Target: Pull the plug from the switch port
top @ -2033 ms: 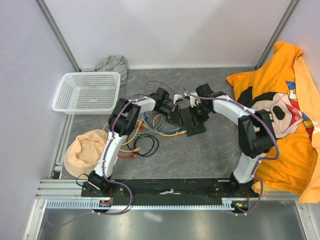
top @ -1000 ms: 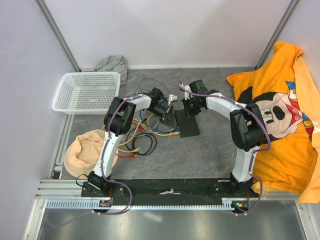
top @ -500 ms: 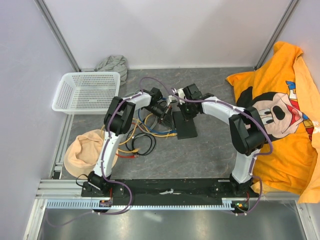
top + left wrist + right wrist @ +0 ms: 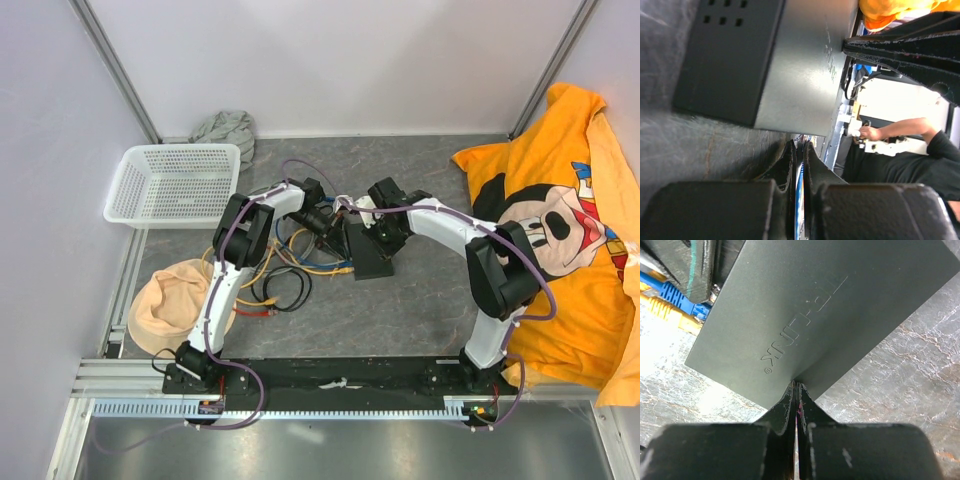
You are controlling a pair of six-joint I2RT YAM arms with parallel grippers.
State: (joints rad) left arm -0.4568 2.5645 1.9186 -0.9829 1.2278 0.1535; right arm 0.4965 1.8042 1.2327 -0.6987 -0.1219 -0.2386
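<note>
Centrally on the bench (image 4: 420, 310), the switch (image 4: 368, 258) lies flat. Left claw (image 4: 799, 146) is clamped on a blue cable (image 4: 799, 200) beside its left edge; right claw (image 4: 796, 386), pressed together, touches the switch.

The switch (image 4: 368, 262) has slid leftward and nearer.

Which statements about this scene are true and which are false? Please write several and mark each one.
1. The right gripper is shut. True.
2. The switch is white. False: it is black.
3. The cables lie in the basket. False: they lie on the table, outside the basket.
4. The left gripper is shut on a blue cable. True.
5. The orange cloth lies at the right. True.
</note>
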